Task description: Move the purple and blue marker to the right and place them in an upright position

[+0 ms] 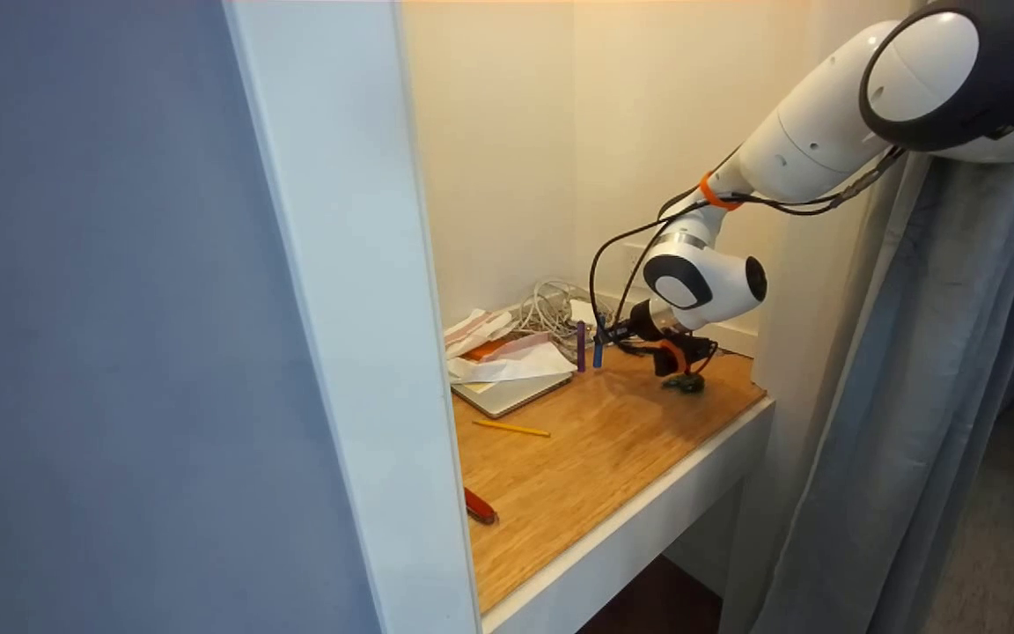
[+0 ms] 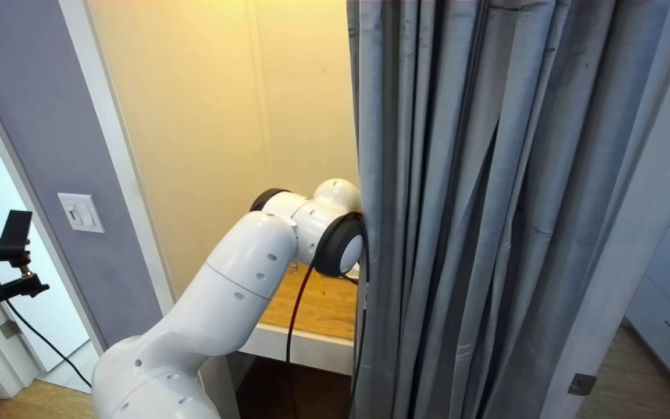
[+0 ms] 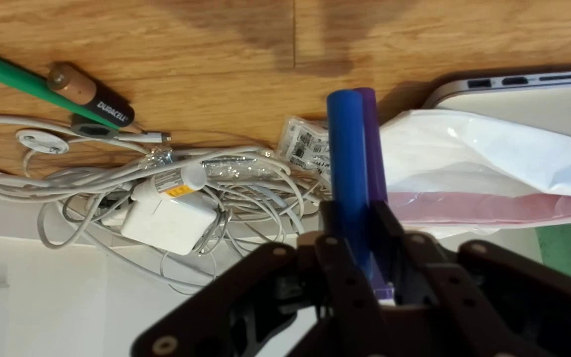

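Note:
The blue marker (image 1: pixel 598 354) is upright near the back of the wooden desktop in an exterior view. My gripper (image 1: pixel 607 335) is shut around it, with a finger on each side in the wrist view (image 3: pixel 356 215). The blue marker (image 3: pixel 347 148) fills the space between the fingertips there. I cannot tell whether its lower end touches the desk. The purple marker (image 1: pixel 581 346) stands upright close beside it, between the blue marker and the papers. In the wrist view the purple marker (image 3: pixel 374 148) is partly hidden behind the blue one and a finger. The arm and curtain hide gripper and markers in an exterior view.
Papers and a laptop (image 1: pixel 507 398) lie beside the purple marker. Tangled white cables (image 3: pixel 246 198) lie behind. A yellow pencil (image 1: pixel 511 428) and a red item (image 1: pixel 479 507) lie on the desktop. A battery (image 3: pixel 92 96) and a green stick (image 3: pixel 13 77) lie nearby. A grey curtain (image 2: pixel 463 203) hangs at the opening.

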Tool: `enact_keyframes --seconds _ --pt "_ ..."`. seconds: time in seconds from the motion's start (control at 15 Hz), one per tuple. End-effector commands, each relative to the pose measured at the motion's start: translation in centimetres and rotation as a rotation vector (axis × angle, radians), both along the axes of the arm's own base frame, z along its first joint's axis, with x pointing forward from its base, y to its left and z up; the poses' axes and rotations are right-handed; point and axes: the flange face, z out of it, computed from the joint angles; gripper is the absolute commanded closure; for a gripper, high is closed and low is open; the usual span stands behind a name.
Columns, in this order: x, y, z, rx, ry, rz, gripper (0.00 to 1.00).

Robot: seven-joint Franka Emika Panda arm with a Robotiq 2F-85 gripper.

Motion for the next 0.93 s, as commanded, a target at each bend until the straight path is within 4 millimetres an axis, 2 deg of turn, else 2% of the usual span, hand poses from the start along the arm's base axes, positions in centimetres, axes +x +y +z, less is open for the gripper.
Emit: enact_keyframes --seconds 0.0,0.87 --pt "0.88 0.4 -0.9 -0.022 -0.03 -0.003 0.95" --pt "1.03 0.58 -1.34 -0.079 -0.039 0.018 0.94"
